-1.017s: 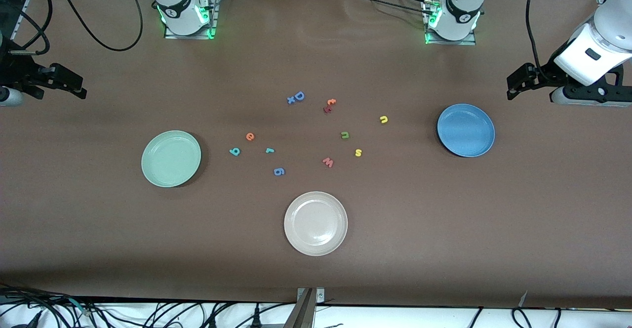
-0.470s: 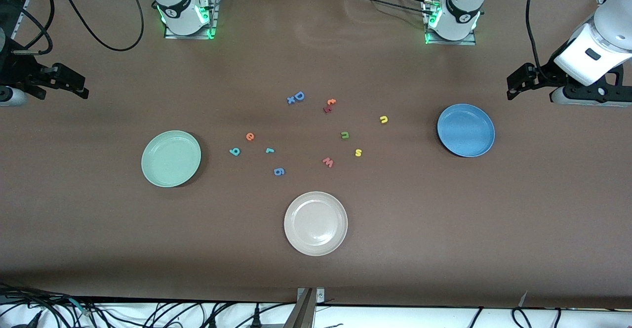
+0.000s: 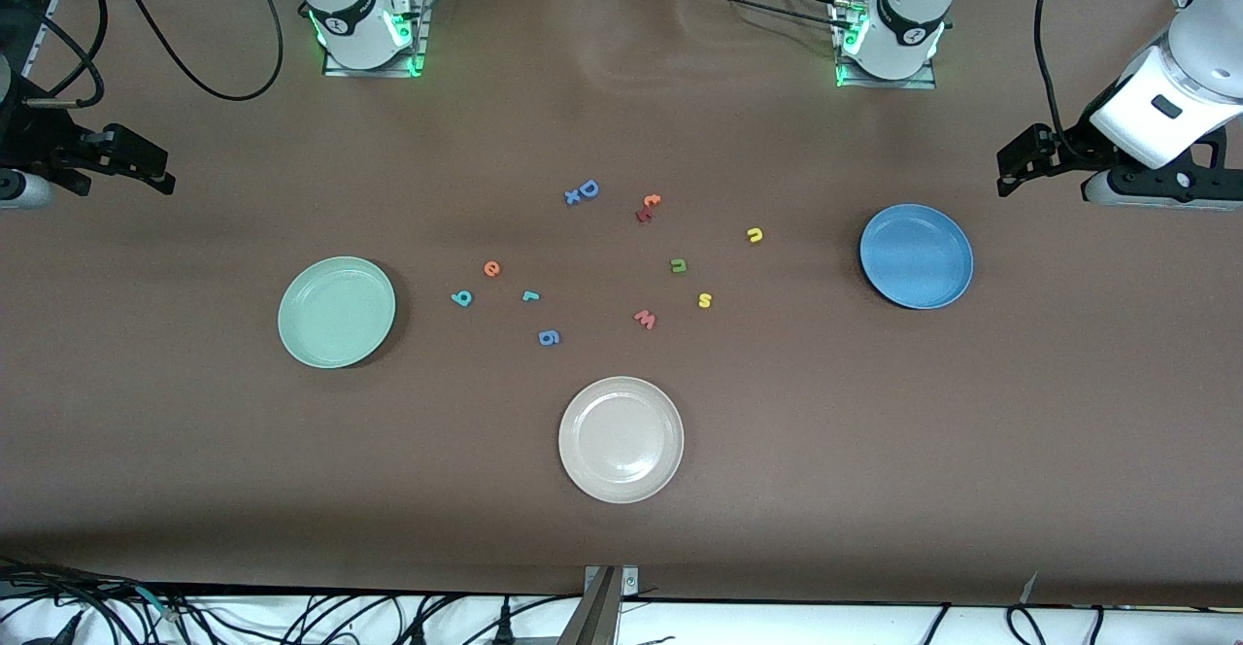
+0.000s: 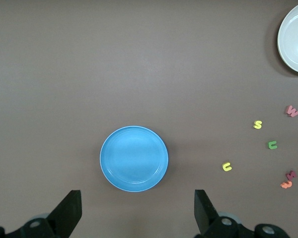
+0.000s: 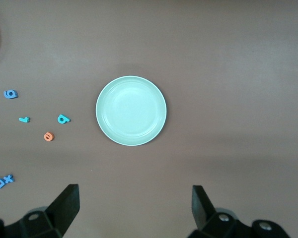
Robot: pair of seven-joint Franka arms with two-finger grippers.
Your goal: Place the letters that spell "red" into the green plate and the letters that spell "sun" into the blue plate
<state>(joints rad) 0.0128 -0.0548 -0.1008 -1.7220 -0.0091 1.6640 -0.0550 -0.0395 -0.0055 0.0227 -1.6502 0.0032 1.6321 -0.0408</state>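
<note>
Letters for "red": orange e [image 3: 492, 269], teal r [image 3: 529, 295] and teal d [image 3: 462, 298] lie flat on the bench [image 3: 621, 548], in a loose cluster at about 3 o'clock from the green plate [image 3: 336, 312]; none is in the plate yet.
Letters for "sun": yellow s [image 3: 705, 300], yellow u [image 3: 755, 234] and olive n [image 3: 679, 265] lie spread apart at roughly 9 o'clock from the blue plate [image 3: 916, 255], which holds nothing.
Distractors: blue D [image 3: 587, 189], blue g [image 3: 549, 337], red w [image 3: 645, 319] and a beige-white plate [image 3: 621, 439] at 6 o'clock of the scatter; best left alone.
Left gripper [image 4: 136, 213]: fingers spread wide, holding nothing, hanging high over the bench just at 1 o'clock of the blue plate in the front view; this arm waits.
Right gripper [image 5: 134, 210]: fingers spread wide, holding nothing, high over the bench's edge at 10 o'clock from the green plate.
Handling, as I judge it: foam pieces look very light and soft, so they should squash a little under the pads and may skid or flip if nudged sideways.
Where to grip: come straight down and pinch across a letter's narrow width, over a solid stroke such as the d's stem rather than an open loop.
Risk: a thin flat letter gives little height to catch, so one finger could push it off.
</note>
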